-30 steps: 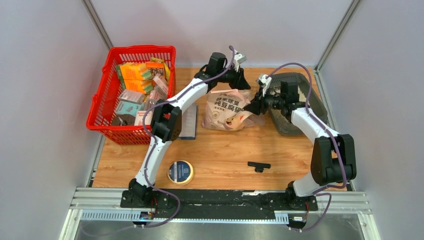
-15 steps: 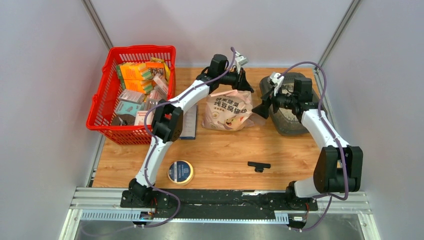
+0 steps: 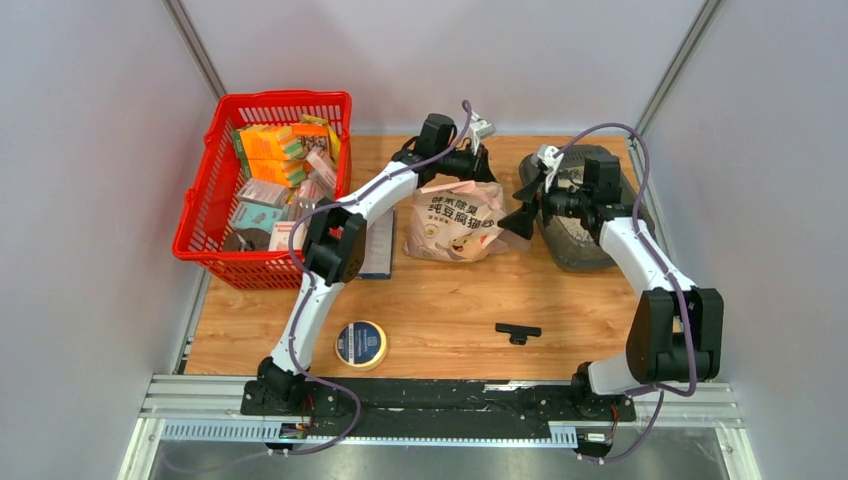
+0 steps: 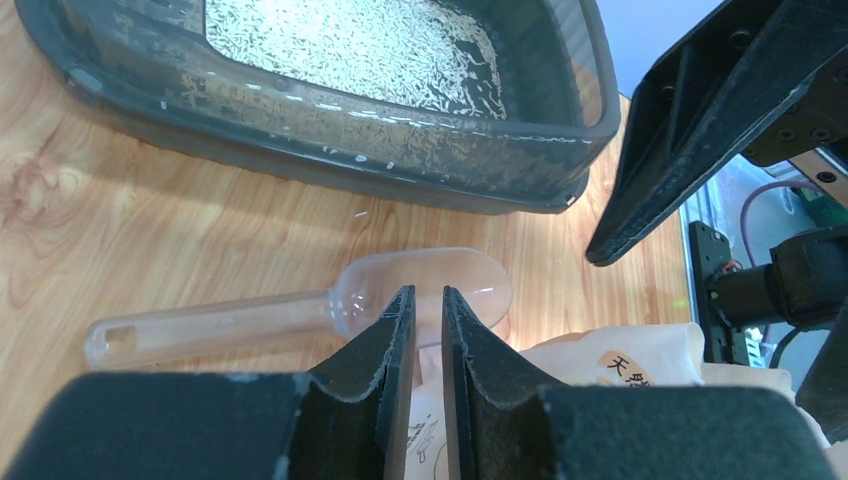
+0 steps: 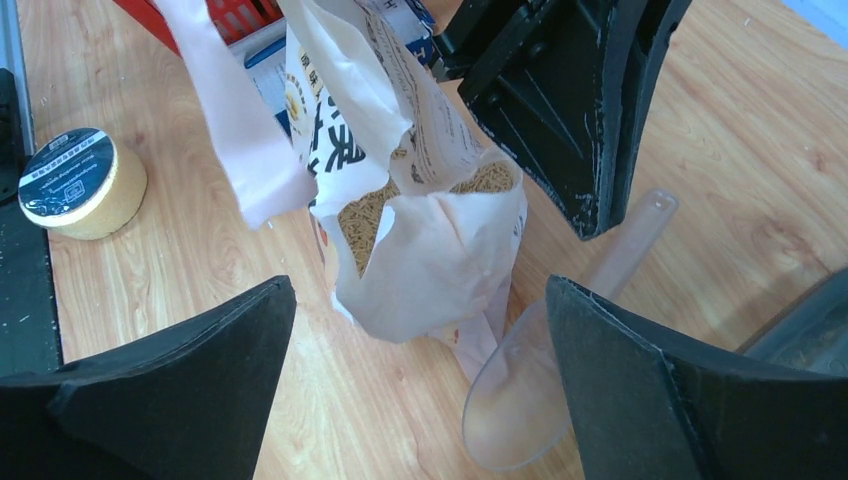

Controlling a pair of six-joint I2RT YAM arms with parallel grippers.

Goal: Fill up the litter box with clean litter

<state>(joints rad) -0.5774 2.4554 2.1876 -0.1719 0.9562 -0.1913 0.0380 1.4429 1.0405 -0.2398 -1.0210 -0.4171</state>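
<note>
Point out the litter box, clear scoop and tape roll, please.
litter box [image 4: 400,160]: left wrist view, near side wall.
clear scoop [image 4: 220,322]: left wrist view, handle.
tape roll [image 5: 65,165]: right wrist view, top face.

You're looking at a wood-grain counter [image 4: 150,230], a dusty grey plastic box [image 4: 400,170] of grainy litter [image 4: 350,40], a smooth clear plastic scoop [image 4: 250,310] and a matt, crinkled bag [image 5: 440,260].

Left wrist view: box [image 4: 400,150] cut by top and left edges, scoop [image 4: 250,318] bowl and most of bag [image 4: 620,362] behind left tool [image 4: 426,292]; right wrist view: bag top runs off frame; top view: right arm [image 3: 640,255] covers part of box, basket [image 3: 200,215] labels unreadable; left tool's hold on bag indeterminate.
</note>
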